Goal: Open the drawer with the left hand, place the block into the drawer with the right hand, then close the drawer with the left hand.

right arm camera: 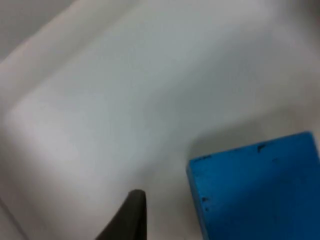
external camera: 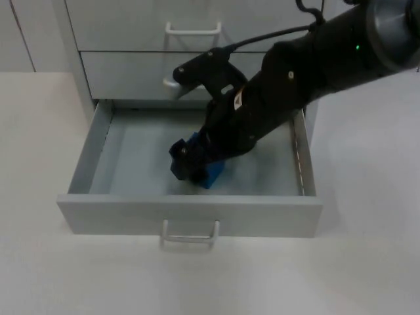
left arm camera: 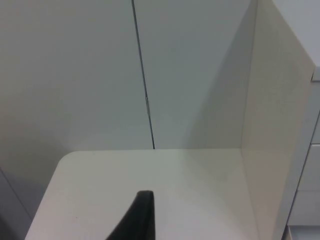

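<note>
Blue and rectangular, the plastic block (external camera: 213,172) sat inside the pulled-out grey drawer (external camera: 131,213), low over the drawer floor near its front wall, with the right claw (external camera: 189,161) directly at it. That claw was already parted, though the black arm covered the fingers from above. In the right wrist view the block (right arm camera: 255,187) lay just beside the black fingertip (right arm camera: 131,215). The left claw (left arm camera: 137,220) waited off to the side over the white counter (left arm camera: 150,175), facing the grey partition wall (left arm camera: 75,75); it was open too. The drawer's front handle (external camera: 190,235) lay unobstructed, so closing looked to depend on the right arm clearing the drawer first.
</note>
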You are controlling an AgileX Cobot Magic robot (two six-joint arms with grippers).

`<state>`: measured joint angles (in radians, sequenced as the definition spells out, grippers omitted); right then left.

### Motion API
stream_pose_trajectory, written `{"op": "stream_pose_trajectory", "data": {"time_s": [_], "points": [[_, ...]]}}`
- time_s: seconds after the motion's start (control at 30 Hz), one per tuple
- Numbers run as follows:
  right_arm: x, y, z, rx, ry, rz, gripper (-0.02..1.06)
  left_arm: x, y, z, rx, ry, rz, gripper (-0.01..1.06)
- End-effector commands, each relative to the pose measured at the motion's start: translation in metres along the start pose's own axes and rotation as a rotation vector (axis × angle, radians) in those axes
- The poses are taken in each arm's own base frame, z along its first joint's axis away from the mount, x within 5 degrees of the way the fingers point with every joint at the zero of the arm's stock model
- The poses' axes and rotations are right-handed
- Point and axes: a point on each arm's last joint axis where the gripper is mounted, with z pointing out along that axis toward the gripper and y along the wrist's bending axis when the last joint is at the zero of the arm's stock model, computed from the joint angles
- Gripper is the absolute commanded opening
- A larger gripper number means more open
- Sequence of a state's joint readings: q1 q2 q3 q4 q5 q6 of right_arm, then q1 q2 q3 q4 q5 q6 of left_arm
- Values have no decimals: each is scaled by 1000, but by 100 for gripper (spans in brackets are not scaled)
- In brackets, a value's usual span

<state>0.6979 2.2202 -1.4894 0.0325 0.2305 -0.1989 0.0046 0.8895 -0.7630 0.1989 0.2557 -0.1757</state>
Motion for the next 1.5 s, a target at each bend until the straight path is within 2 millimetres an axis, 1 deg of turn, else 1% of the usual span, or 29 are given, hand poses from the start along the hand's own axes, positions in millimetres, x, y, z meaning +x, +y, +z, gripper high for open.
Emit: {"op": "stream_pose_trajectory", "data": {"time_s": [0.0, 0.03, 0.07, 0.23, 0.27, 0.33, 0.4, 0.43, 0.57, 0.6, 0.67, 0.8, 0.83, 0.93, 1.03, 1.07, 1.23, 1.27, 1.3, 1.4, 1.43, 1.47], "points": [[-14, 3, -19, -5, -22, -9, 105, 0, -1, 0, 4, -1, 3, 105], [-18, 3, -26, -5, -23, -10, 105, 0, -1, 0, 4, -1, 3, 105], [-18, 3, -26, -5, -23, -10, 105, 0, -1, 0, 4, -1, 3, 105], [-33, 11, -61, -25, -10, -21, 105, 0, -1, 0, 4, -1, 3, 105], [-33, 11, -61, -25, -10, -21, 105, 0, -1, 0, 4, -1, 3, 105], [-38, 13, -75, -32, -5, 3, 105, 0, -1, 0, 4, -1, 3, 105], [-40, 15, -87, -40, 22, 20, 105, 0, -1, 0, 4, -1, 3, 105], [-40, 15, -87, -40, 22, 20, 105, 0, -1, 0, 4, -1, 3, 105], [-42, 18, -110, -49, 69, 50, 105, 0, -1, 0, 4, -1, 3, 105], [-42, 18, -110, -49, 69, 50, 105, 0, -1, 0, 4, -1, 3, 105], [-44, 17, -123, -51, 81, 72, 105, 0, -1, 0, 4, -1, 3, 105], [-53, 15, -152, -48, 43, 83, 105, 0, -1, 0, 4, -1, 3, 105], [-53, 15, -152, -48, 43, 83, 105, 0, -1, 0, 4, -1, 3, 105], [-61, 13, -178, -41, -9, 94, 105, 0, -1, 0, 4, -1, 3, 105], [-62, 11, -198, -21, -17, 85, 105, 0, -1, 0, 4, -1, 3, 105], [-62, 11, -198, -21, -17, 85, 105, 0, -1, 0, 4, -1, 3, 105], [-59, 5, -218, 34, 25, 30, 105, 0, -1, 0, 4, -1, 3, 105], [-59, 5, -218, 34, 25, 30, 105, 0, -1, 0, 4, -1, 3, 105], [-59, 4, -222, 42, 19, 28, 105, 0, -1, 0, 4, -1, 3, 105], [-62, -10, -239, 69, -49, 66, 105, -1, -1, 0, 5, -7, 3, 105], [-63, -18, -247, 85, -77, 99, 105, -1, -1, 0, 5, -7, 3, 105], [-63, -18, -247, 85, -77, 99, 105, -1, -1, 0, 5, -7, 3, 105]]}}
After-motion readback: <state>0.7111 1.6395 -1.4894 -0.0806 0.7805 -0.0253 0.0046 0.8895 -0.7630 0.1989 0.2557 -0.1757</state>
